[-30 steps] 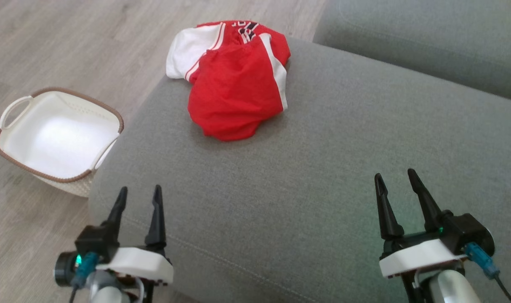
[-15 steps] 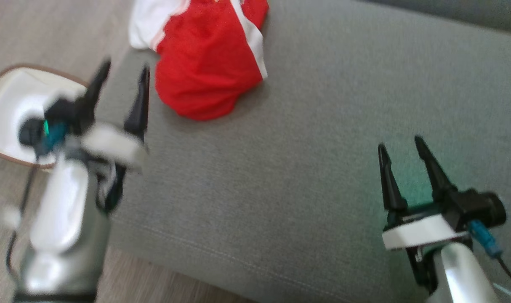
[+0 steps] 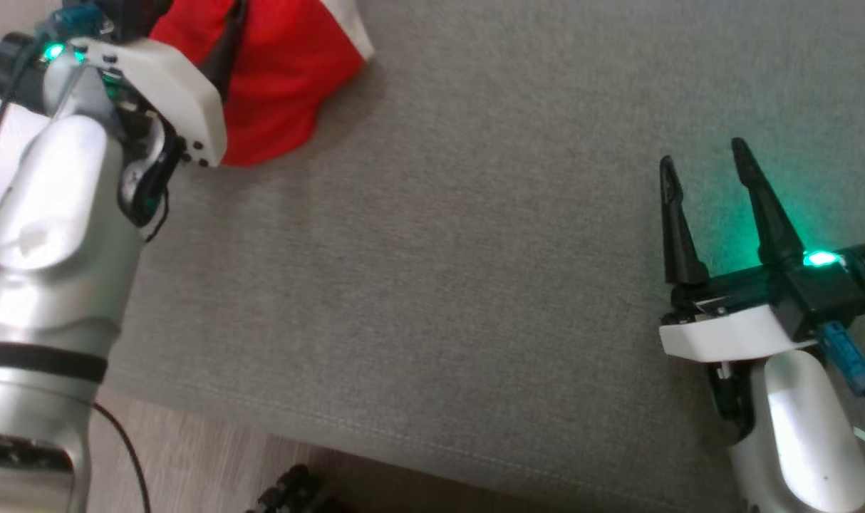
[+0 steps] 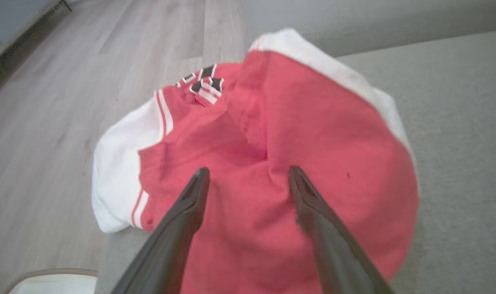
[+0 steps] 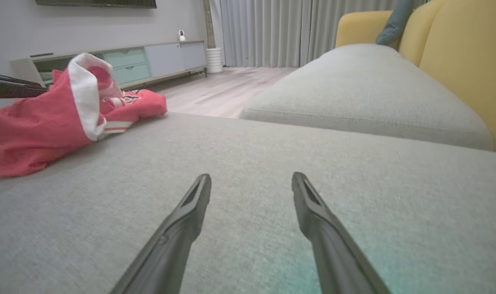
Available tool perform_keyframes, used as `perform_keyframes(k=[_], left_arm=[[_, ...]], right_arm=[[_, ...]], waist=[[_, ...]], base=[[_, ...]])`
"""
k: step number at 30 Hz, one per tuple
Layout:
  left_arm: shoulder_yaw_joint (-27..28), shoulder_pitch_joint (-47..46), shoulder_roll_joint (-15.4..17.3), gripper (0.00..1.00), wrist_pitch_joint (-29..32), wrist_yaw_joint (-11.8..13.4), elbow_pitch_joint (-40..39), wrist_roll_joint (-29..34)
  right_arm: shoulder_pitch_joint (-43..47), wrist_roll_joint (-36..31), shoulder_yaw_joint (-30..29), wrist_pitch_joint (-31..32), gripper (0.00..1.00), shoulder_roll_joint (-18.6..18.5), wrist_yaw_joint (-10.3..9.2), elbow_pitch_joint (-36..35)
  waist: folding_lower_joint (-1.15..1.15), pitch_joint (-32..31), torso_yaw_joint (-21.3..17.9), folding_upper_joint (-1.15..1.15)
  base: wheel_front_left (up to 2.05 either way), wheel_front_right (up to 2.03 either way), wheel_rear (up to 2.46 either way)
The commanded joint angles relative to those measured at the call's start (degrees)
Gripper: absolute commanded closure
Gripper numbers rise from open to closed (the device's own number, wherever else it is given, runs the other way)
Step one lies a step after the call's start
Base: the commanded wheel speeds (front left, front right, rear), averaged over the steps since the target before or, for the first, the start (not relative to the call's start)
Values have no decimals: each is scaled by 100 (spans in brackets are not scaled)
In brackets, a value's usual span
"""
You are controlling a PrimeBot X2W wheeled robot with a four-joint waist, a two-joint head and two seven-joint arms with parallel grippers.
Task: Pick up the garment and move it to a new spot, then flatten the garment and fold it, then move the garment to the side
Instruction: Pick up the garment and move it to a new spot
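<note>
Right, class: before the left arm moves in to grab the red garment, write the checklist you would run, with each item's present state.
1. Left tool open: ok.
2. Left tool aimed at the garment: ok, its fingers point at the red middle.
3. Fingers touching fabric: cannot tell.
4. Right tool open, away from the garment: ok.
5. Garment flat: not ok, bunched on the cushion.

my head cam: steeply down on the grey cushion (image 3: 475, 285) | my left wrist cam: close above the garment (image 4: 313, 143) | my right wrist cam: low along the cushion; garment shared, far left
</note>
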Motion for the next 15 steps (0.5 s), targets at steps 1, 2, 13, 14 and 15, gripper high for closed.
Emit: perform_keyframes(k=[1, 2, 13, 14, 15], left_arm=[[82, -350, 357, 0, 45, 10, -122, -102], [-20, -430, 393, 0, 84, 10, -85, -186], [-448, -845, 459, 7, 158, 9, 591, -660], [-460, -859, 435, 38, 148, 9, 681, -677], [-477, -871, 413, 60, 135, 9, 765, -688]], right_arm=[[-107, -71, 123, -36, 0, -7, 43, -226], [-120, -100, 93, -36, 0, -7, 43, -264], [-217, -183, 11, -36, 0, -7, 43, -420], [-225, -178, 19, -36, 0, -7, 43, -420], [-229, -174, 25, -36, 0, -7, 43, -418]], waist=[[-2, 328, -156, 0], [-2, 403, -156, 0], [-2, 735, -109, 0], [-2, 738, -105, 0], [-2, 736, -101, 0]], base=[[0, 0, 0], [0, 0, 0], [0, 0, 0], [0, 0, 0], [0, 0, 0]])
